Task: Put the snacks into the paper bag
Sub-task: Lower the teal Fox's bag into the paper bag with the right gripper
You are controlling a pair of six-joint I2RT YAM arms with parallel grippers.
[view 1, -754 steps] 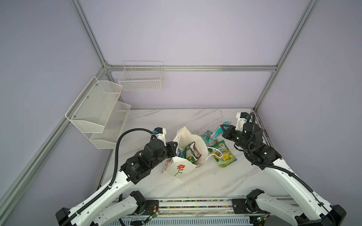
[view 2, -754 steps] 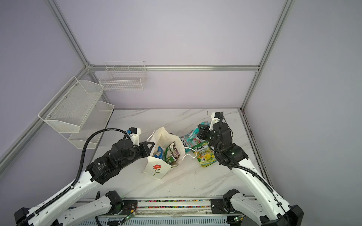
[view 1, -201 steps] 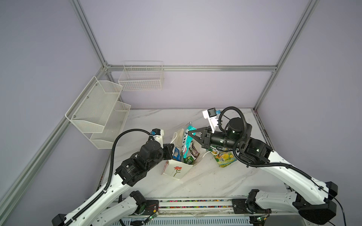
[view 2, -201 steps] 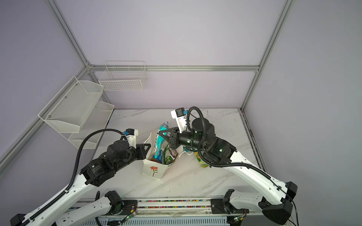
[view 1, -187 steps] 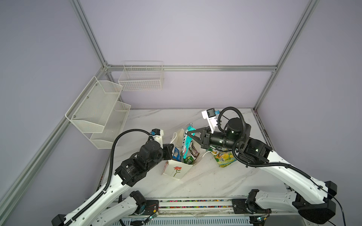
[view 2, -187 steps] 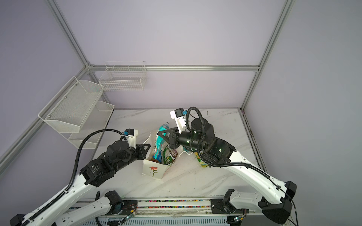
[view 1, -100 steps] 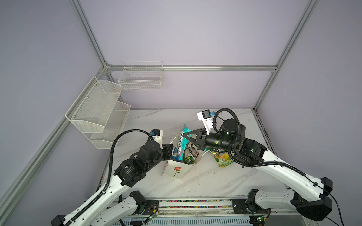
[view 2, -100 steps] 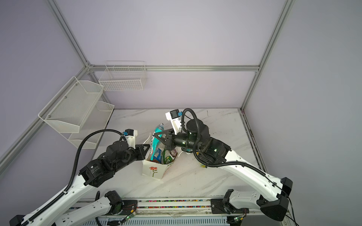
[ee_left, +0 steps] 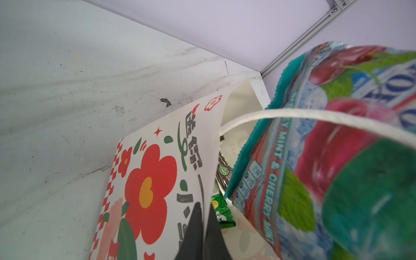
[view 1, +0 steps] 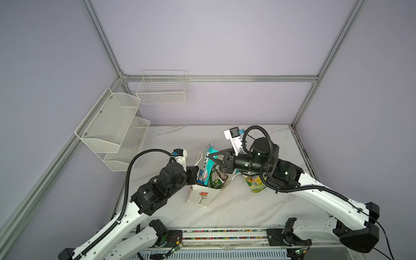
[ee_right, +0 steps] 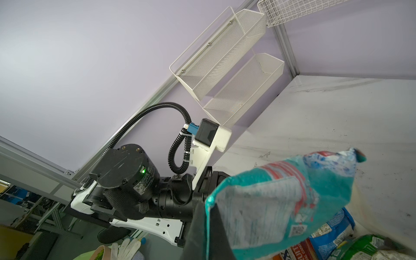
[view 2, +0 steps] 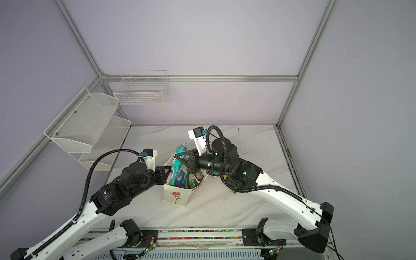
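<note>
A teal packet [view 1: 205, 164] half into the paper bag [view 1: 199, 199]
Released now, it could snag the rim, lean out or tip the bag (already crowded). The left pincer [ee_left: 204, 206] is closed, pinching the bag's wall; the right pincer [view 1: 212, 158] is closed on the packet's edge, bag mouth just below it.

Right gripper [view 1: 211, 157] carried from the packets on the table's right side across to the mouth of the paper bag [view 1: 200, 197]. Teal pouch [view 1: 206, 163] taken up off the table; now pinched by one edge, held upright over the bag. In the last second, both shifted further toward the left gripper [view 1: 195, 173].
</note>
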